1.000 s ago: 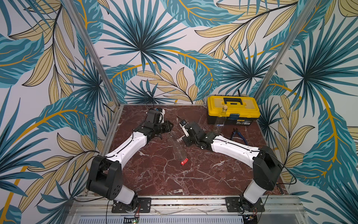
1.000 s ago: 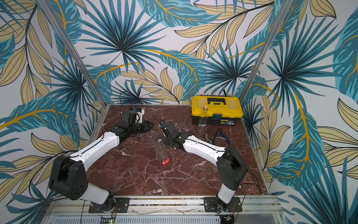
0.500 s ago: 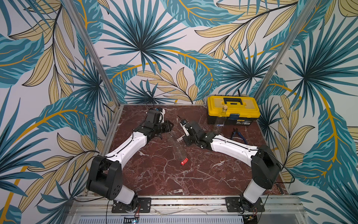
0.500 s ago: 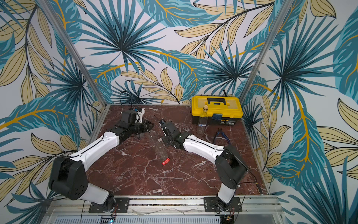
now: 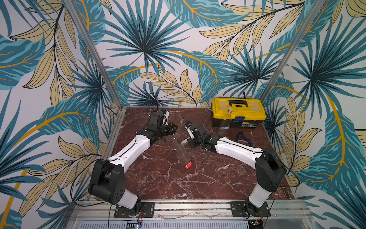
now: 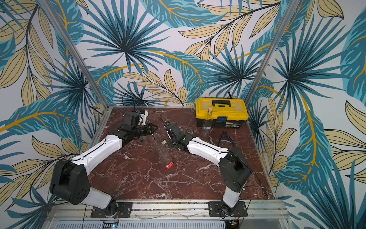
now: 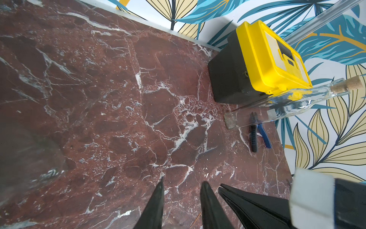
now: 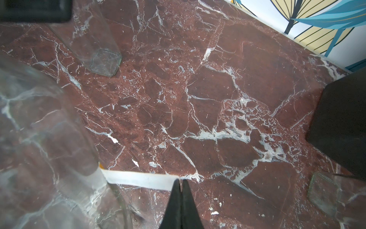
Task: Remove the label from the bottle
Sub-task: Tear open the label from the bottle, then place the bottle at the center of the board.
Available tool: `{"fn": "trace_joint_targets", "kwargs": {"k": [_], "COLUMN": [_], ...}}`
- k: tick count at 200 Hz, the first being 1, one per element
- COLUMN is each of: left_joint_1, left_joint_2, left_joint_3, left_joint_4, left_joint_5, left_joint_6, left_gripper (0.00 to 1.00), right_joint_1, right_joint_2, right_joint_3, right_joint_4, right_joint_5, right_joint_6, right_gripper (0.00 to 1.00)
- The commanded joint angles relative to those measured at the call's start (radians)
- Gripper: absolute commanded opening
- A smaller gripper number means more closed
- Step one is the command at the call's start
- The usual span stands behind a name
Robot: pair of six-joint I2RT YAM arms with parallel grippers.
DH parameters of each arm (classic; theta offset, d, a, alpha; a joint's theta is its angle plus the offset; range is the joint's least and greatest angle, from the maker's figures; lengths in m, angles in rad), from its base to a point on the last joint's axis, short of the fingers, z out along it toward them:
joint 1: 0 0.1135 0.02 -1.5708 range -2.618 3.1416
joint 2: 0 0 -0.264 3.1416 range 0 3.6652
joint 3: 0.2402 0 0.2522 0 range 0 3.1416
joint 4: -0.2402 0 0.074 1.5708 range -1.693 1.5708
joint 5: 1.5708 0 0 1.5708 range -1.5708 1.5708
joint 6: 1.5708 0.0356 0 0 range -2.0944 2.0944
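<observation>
Right arm shifted slightly | right fingers [image 8: 180, 184] pinch label [image 8: 138, 179] | left fingers [image 7: 182, 190] narrow | marble tabletop [image 5: 198, 178]

My count from the remote station:
- Arms: 2, each with 1 gripper, the left gripper [image 5: 174, 128] and the right gripper [image 5: 187, 140].
- Clear bottles: 3. 1 bottle is held up by the left gripper; 1 bottle stands by the left gripper; 1 corked bottle [image 5: 226, 122] stands upright.
- Labels: 1 pale label [image 8: 138, 179].
- Toolboxes: 1 yellow toolbox [image 5: 238, 114].
- Pliers: 1 blue-handled pair of pliers [image 5: 242, 137].
</observation>
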Motion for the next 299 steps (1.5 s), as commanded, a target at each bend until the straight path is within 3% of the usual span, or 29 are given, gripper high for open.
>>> {"fn": "trace_joint_targets", "kwargs": {"k": [1,179,299], "left_joint_1": [0.006,0.006,0.006], "left_joint_2": [-0.028,-0.044,0.001], "left_joint_3": [0.004,0.013,0.222], "left_joint_4": [0.037,0.051,0.051], "left_joint_5": [0.026,0.042,-0.003], "left_joint_6": [0.013,0.034,0.079], "left_gripper": [0.00,0.00,0.00], "right_joint_1": [-0.011,-0.040,-0.056], "right_joint_2": [0.027,0.054,-0.046], "right_joint_3": [0.015,0.043,0.019], "right_joint_4": [0.012,0.018,-0.113], "right_joint_5": [0.000,-0.019,-0.113], "right_joint_6": [0.012,0.019,0.053], "right_gripper": [0.00,0.00,0.00]}}
